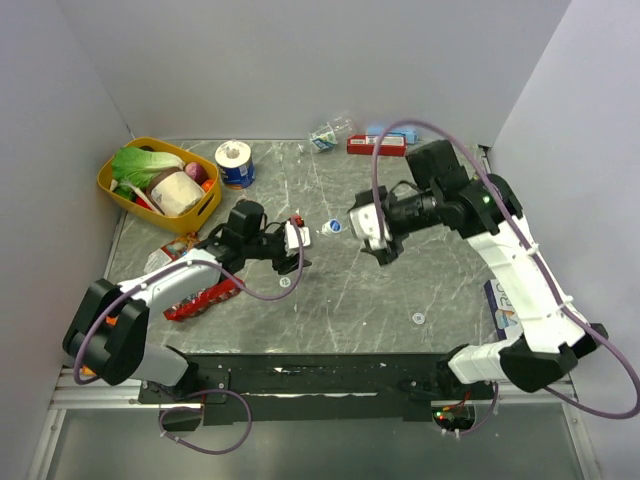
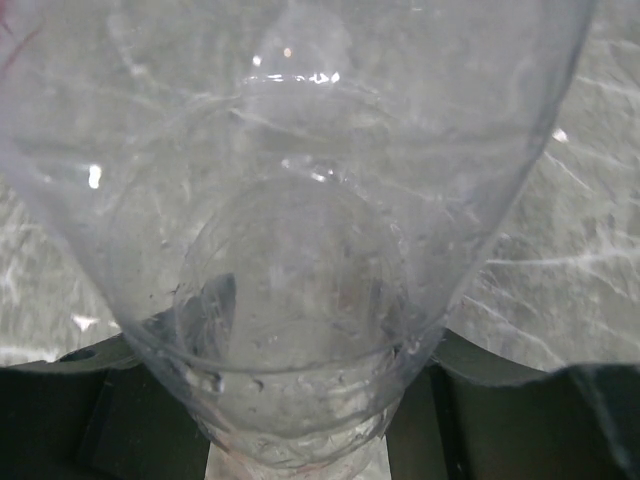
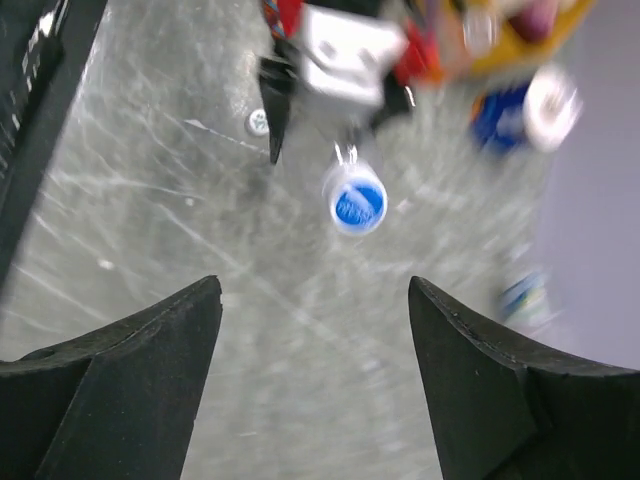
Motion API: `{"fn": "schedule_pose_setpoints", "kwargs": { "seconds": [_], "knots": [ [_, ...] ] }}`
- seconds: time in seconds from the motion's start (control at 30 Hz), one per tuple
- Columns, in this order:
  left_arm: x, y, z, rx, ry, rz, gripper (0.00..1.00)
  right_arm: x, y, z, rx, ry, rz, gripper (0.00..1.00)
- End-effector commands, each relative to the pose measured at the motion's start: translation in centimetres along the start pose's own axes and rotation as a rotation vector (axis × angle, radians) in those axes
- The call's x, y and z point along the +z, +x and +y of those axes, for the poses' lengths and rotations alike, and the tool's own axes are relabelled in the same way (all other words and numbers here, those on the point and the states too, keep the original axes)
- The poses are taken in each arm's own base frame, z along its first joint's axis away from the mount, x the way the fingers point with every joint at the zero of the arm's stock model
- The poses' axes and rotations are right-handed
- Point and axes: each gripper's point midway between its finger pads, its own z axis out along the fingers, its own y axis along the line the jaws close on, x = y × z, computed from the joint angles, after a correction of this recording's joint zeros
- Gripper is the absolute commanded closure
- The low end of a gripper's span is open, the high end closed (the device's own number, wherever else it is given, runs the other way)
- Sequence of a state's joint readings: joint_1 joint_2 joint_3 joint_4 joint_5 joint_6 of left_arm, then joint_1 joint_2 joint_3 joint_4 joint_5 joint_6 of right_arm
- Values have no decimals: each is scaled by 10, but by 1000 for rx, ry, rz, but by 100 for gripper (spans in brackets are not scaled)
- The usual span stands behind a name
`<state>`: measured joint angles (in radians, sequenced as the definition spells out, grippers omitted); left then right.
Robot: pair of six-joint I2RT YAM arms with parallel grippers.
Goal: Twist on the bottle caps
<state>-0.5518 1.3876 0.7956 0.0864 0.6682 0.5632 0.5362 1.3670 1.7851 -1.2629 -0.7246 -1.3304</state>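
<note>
While the left gripper point(image 1: 297, 237) pinches the clear bottle point(image 2: 300, 250) in its jaws over the desk point(image 1: 400, 290), the right gripper point(image 3: 315, 290) faces its blue cap point(image 3: 357, 203), jaws spread, not touching.

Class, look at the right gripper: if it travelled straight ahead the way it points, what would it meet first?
Most likely the blue cap on the bottle held by the left gripper; the gap to the open right gripper is hard to judge.
</note>
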Motion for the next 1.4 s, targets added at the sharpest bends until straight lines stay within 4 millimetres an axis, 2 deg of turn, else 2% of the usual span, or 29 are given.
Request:
{"fn": "schedule_pose_setpoints", "kwargs": {
  "seconds": [0.0, 0.2, 0.4, 0.43, 0.7, 1.1, 1.3, 1.37],
  "knots": [
    [1, -8, -19, 96, 181, -11, 99, 11, -16, 13, -410, -80, -98, 19],
    [2, -10, -18, 118, 197, -4, 99, 21, -26, 21, -480, -127, -150, 23],
    [2, -14, -16, 150, 197, -5, 99, 31, -19, 24, -527, -181, -140, 32],
    [3, -14, -16, 153, 199, -8, 99, 31, -15, 30, -517, -211, -129, 32],
    [3, -20, -14, 167, 191, -20, 99, 41, -4, 33, -545, -262, -113, 35],
    [4, -23, -10, 186, 167, -36, 99, 47, 9, 36, -512, -326, -73, 47],
    [4, -25, -6, 180, 140, -47, 99, 51, 15, 35, -470, -338, -51, 58],
    [5, -28, -1, 156, 110, -54, 99, 53, 16, 29, -405, -321, -40, 62]
  ]
}}
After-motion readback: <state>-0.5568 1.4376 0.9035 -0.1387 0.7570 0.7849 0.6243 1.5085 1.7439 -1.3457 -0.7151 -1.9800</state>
